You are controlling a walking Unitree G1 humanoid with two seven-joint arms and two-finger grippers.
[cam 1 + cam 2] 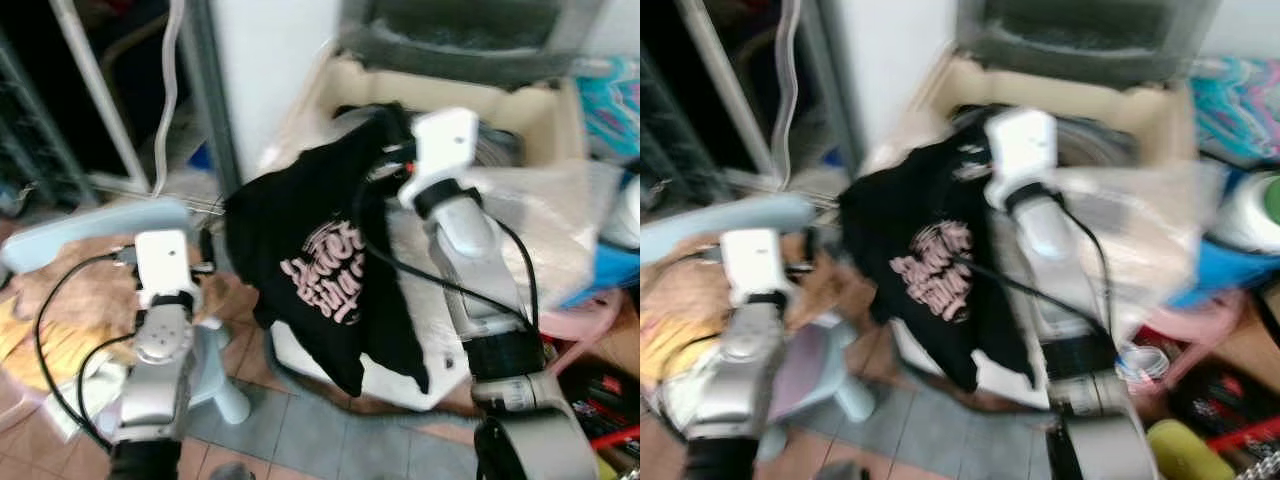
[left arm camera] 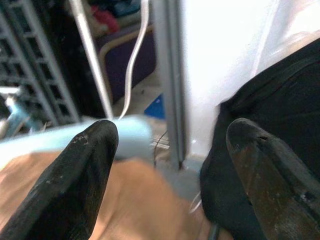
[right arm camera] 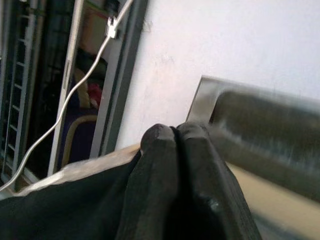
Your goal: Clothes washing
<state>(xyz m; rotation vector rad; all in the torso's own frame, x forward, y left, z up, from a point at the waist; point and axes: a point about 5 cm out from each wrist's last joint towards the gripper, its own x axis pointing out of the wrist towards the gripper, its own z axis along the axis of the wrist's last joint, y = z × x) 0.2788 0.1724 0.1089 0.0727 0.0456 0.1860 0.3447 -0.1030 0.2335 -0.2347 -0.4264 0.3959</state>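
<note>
We see the black printed T-shirt [image 1: 320, 270] hanging over the cream top-loading washing machine [image 1: 500, 110] rim at twelve o'clock. The pale blue plastic chair [image 1: 100, 225] sits at nine o'clock, the pink plastic stool [image 1: 590, 320] at three.

A black cotton T-shirt with pink lettering [image 1: 318, 268] hangs from the right gripper [image 1: 392, 140], draped over the cream rim of a top-loading washing machine [image 1: 500, 105] — its hem falls toward the tiled floor [image 1: 330, 440]. The right arm's silver forearm rises from the lower right. The left gripper [image 1: 200, 258] hovers lower, above a pale blue plastic stool [image 1: 215, 375], just beside the shirt's edge.
</note>
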